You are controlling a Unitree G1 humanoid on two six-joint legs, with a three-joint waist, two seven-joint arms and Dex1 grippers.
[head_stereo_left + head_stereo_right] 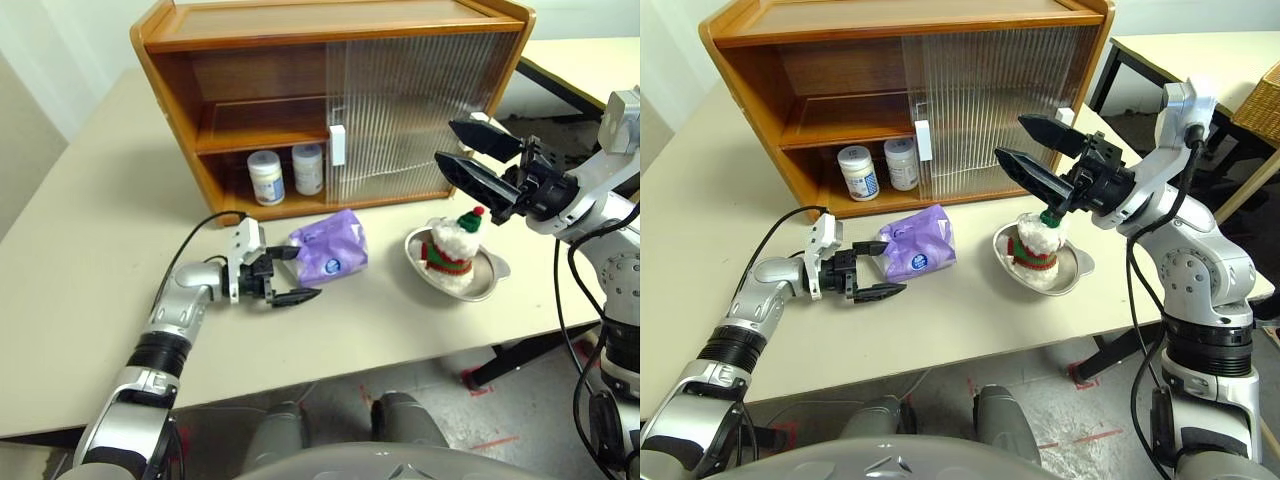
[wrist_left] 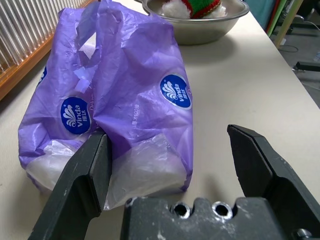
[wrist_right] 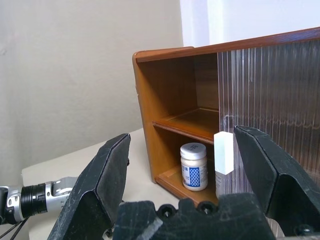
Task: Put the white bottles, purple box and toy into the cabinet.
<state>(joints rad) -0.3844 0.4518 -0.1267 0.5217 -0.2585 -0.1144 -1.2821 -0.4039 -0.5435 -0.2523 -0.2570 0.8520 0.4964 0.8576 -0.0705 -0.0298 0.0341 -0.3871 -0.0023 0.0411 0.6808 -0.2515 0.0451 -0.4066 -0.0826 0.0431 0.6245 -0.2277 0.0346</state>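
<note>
Left claw [image 1: 291, 274] spread around the purple box's [image 1: 331, 247] near-left end; right claw [image 1: 470, 152] spread, raised above the toy [image 1: 452, 245].

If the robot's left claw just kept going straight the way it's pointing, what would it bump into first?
Most likely the purple box. The open left claw points right at it, with one finger already alongside its end.
</note>
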